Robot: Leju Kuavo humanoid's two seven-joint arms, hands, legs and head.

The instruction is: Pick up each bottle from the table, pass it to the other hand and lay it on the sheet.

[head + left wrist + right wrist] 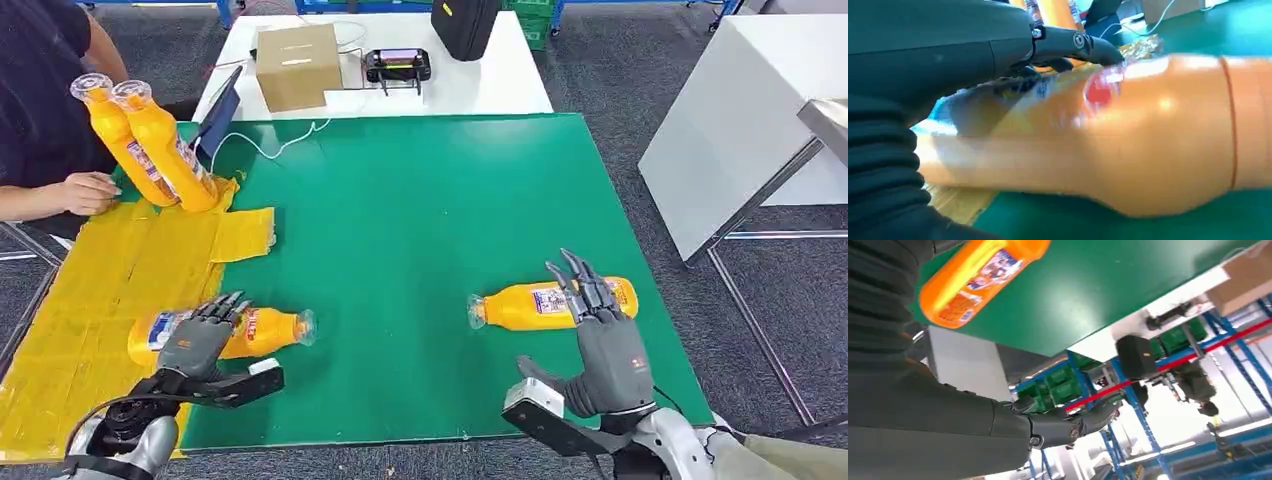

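An orange bottle [270, 330] lies on its side at the edge of the yellow sheet [90, 300], cap end out over the green mat [420, 220]. My left hand [200, 335] is over its labelled middle, fingers stretched along the top; the left wrist view shows the bottle [1128, 150] just beneath the straight fingers [1073, 42]. A second orange bottle [520, 305] lies on the mat at the right, cap pointing left. My right hand [600, 340] hovers at its base end with fingers spread, holding nothing. In the right wrist view the bottle [973, 280] lies apart from the extended fingers [1073, 422].
A person's hand [85, 192] rests on the sheet's far corner beside two tilted orange bottles [165, 150]. Behind the mat, a white table carries a cardboard box [298, 65], a controller [398, 65] and a black bag [463, 25]. Another white table [740, 110] stands at the right.
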